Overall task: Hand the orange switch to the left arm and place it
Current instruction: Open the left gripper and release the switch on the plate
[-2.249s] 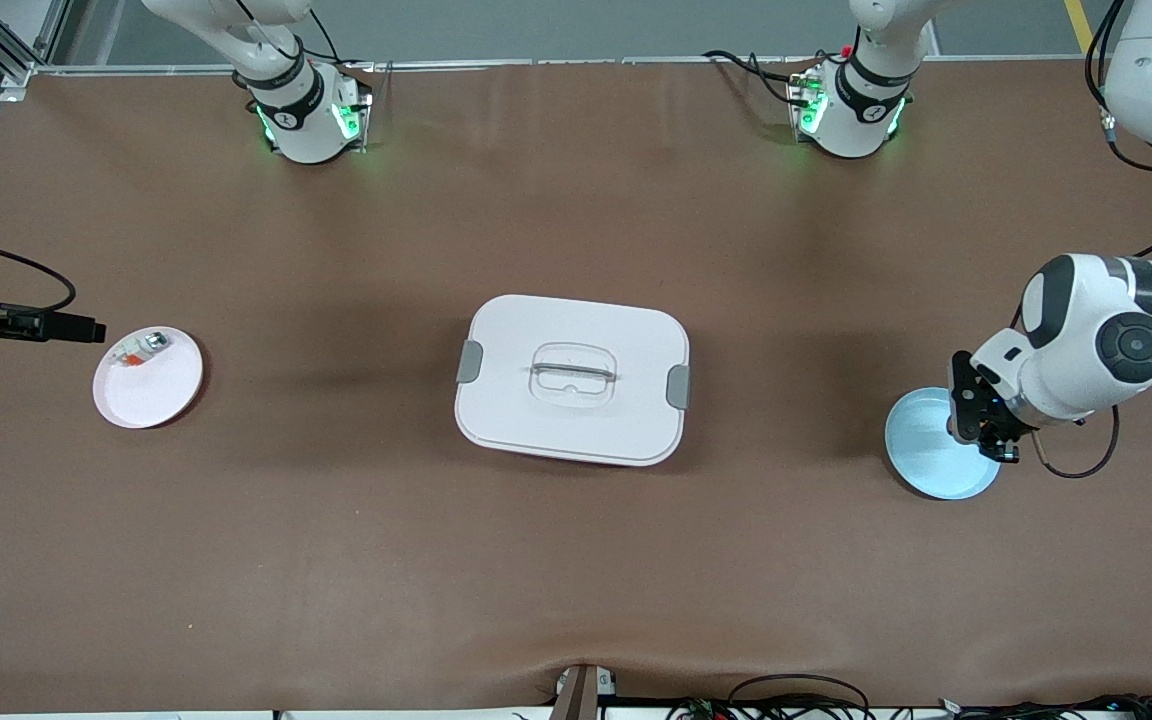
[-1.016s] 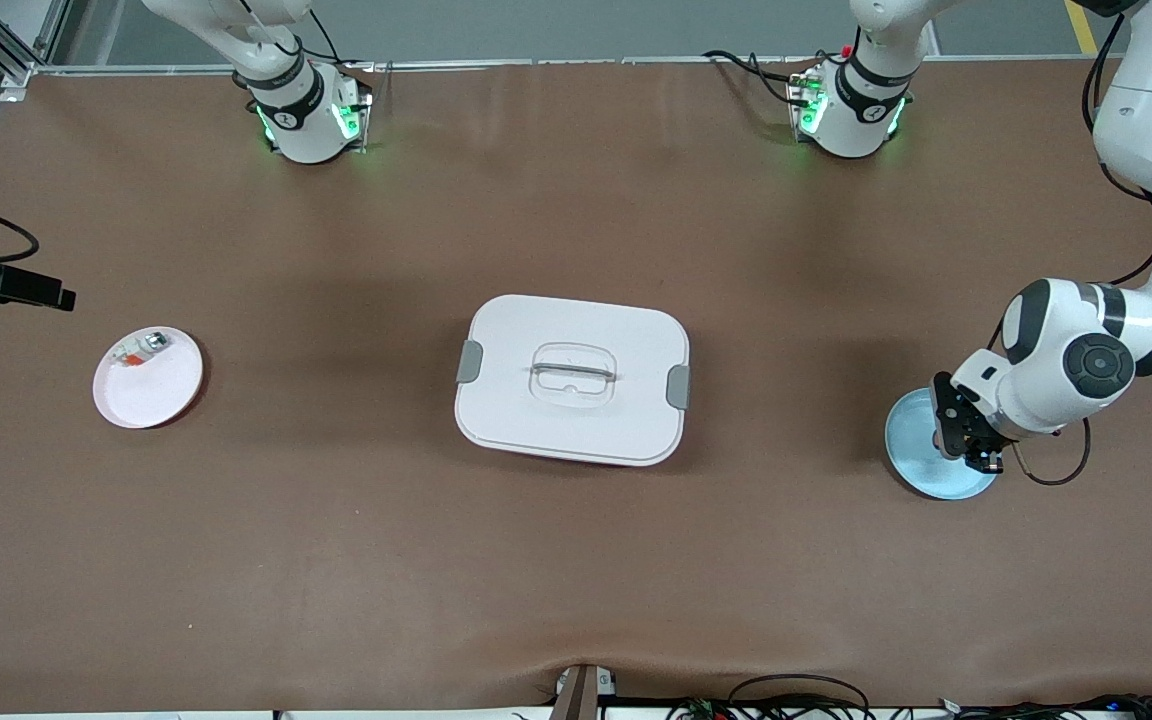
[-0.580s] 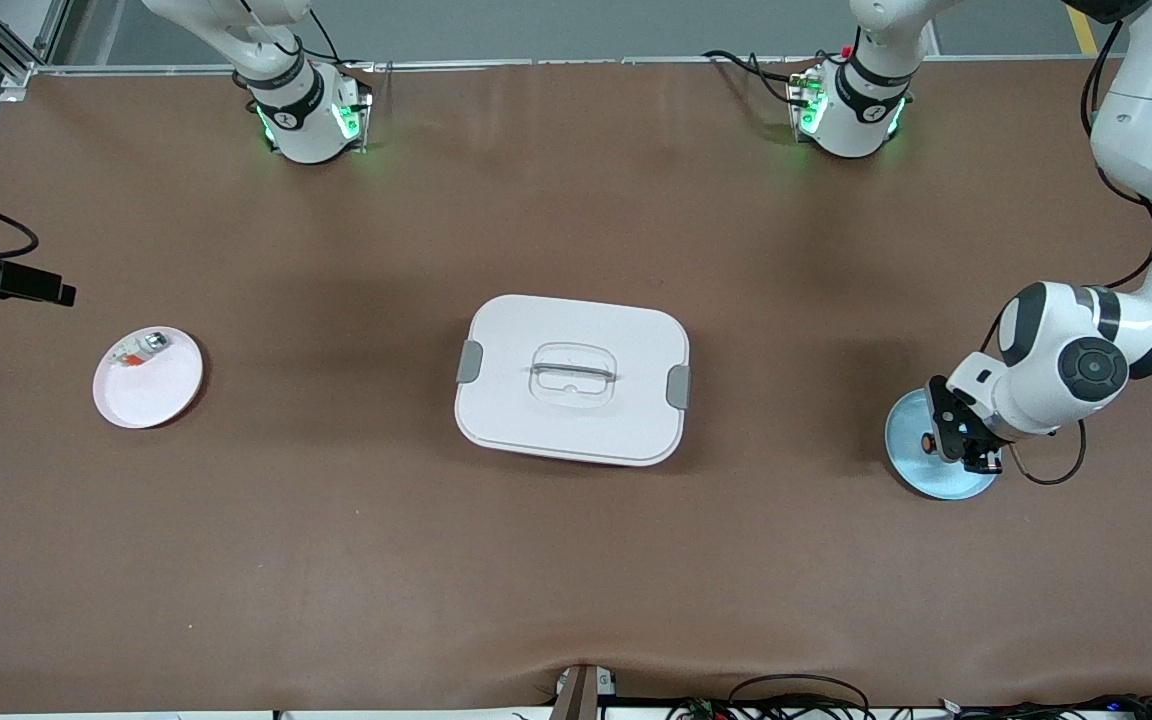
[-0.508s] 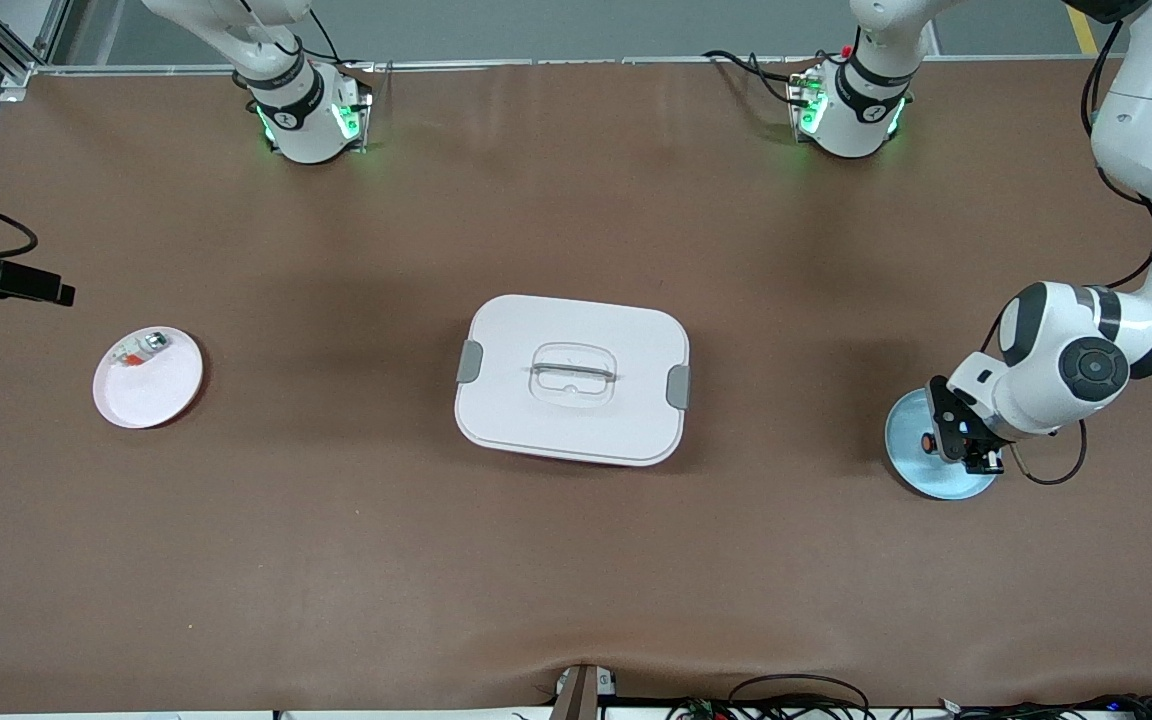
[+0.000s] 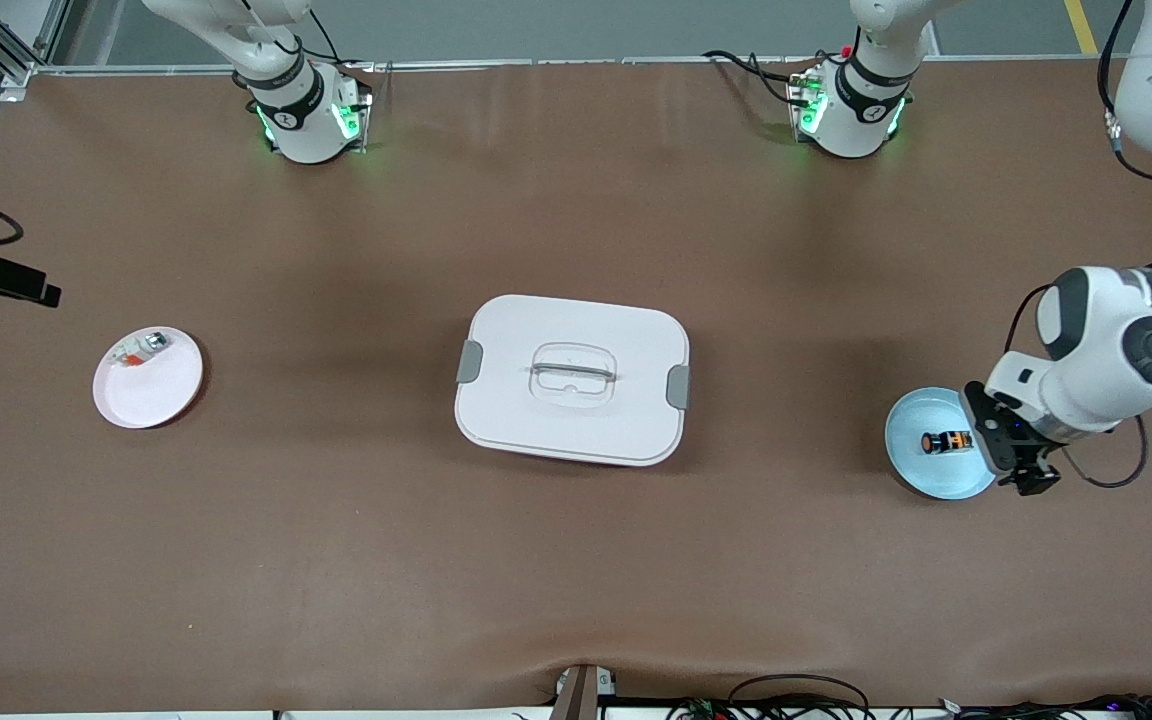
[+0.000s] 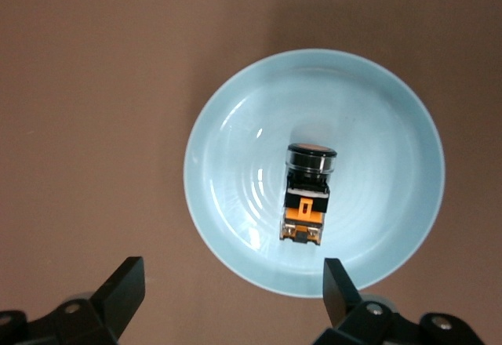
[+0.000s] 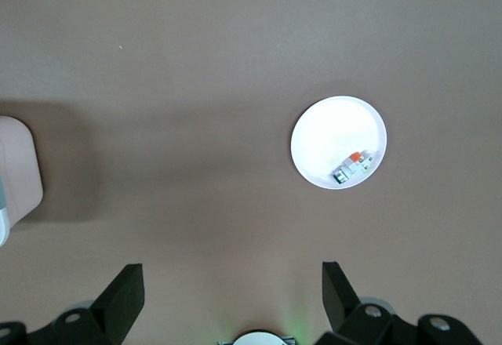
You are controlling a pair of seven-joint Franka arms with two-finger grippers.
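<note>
The orange switch (image 5: 946, 441) lies on its side on a light blue plate (image 5: 921, 472) at the left arm's end of the table. In the left wrist view the switch (image 6: 307, 196) shows its black cap and orange body in the middle of the plate (image 6: 231, 165). My left gripper (image 5: 1012, 456) hangs open just above the plate's rim, with nothing between its fingers (image 6: 125, 282). The white box (image 5: 572, 378) stands shut at the table's middle. My right gripper (image 7: 231, 278) waits open, high over the right arm's end of the table.
A white plate (image 5: 151, 390) with a small silver-white part (image 5: 139, 350) sits at the right arm's end; the right wrist view shows this plate (image 7: 329, 129) and a corner of the box (image 7: 16, 172). Both arms reach in from the table's two ends.
My left gripper has opened and let go of the orange switch, which now lies on the blue plate. The gripper has lifted and drawn off toward the table's end. The right arm rose a little.
</note>
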